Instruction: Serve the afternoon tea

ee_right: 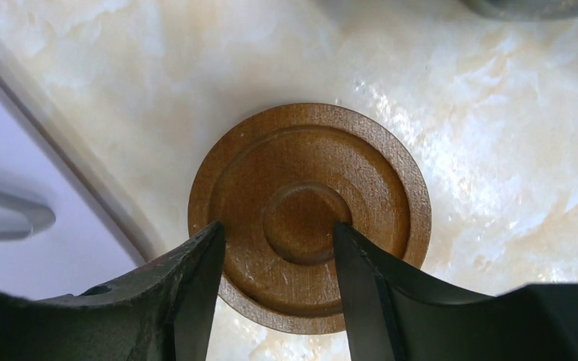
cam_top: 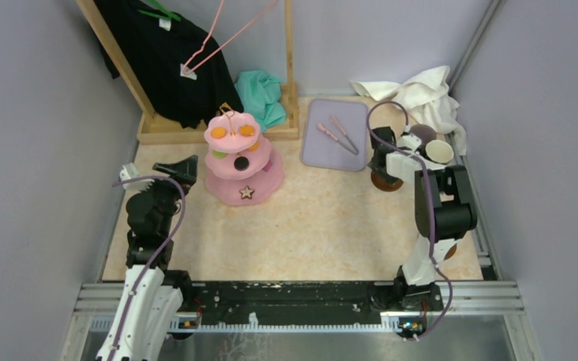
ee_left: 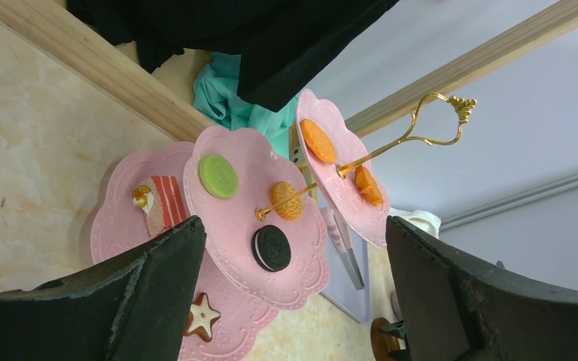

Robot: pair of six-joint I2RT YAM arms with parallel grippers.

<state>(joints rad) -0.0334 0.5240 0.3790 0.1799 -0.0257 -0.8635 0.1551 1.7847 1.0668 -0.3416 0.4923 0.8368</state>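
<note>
Pink three-tier stand [cam_top: 226, 189] upright on far-left part of surface [cam_top: 323, 226], just in front of wooden rack [cam_top: 164, 135]. Scalloped rims, embossed matte pink, thin gold handle [ee_left: 421, 128] with looped top.
- Top tier: two orange rounds [ee_left: 317, 141].
- Middle tier: green round [ee_left: 219, 175], waffle-textured orange biscuit [ee_left: 287, 200], black sandwich cookie [ee_left: 272, 248] with white filling.
- Bottom tier: brown star [ee_left: 202, 316] with pale icing, striped red-and-white cake slice [ee_left: 162, 203].

Flat lilac tray [cam_top: 323, 154], rounded corners, far centre, right of stand. Thin pink tongs [cam_top: 337, 135] lying on it.

Mauve mug [cam_top: 423, 134] and cream mug [cam_top: 439, 151] far right, just beside each other, against crumpled white cloth [cam_top: 421, 94]. Upright or tipped: cannot tell.

Brown saucer [ee_right: 376, 173] flat on surface, just right of tray's near corner, nearer than the mugs. Round, wood-grain look, raised rim, stepped ring, circular recess in centre.

Right hand [ee_right: 278, 229] directly over saucer, released. Black fingers [ee_right: 196, 301] apart, one over the rim, the other over edge of centre recess. Contact with saucer: cannot tell.

Left hand [ee_left: 293, 226] near left, released, fingers wide, gripping nothing, aimed at stand and apart from it.

Teal cloth [cam_top: 262, 96] and black garment [cam_top: 158, 45] at rack, far left.
</note>
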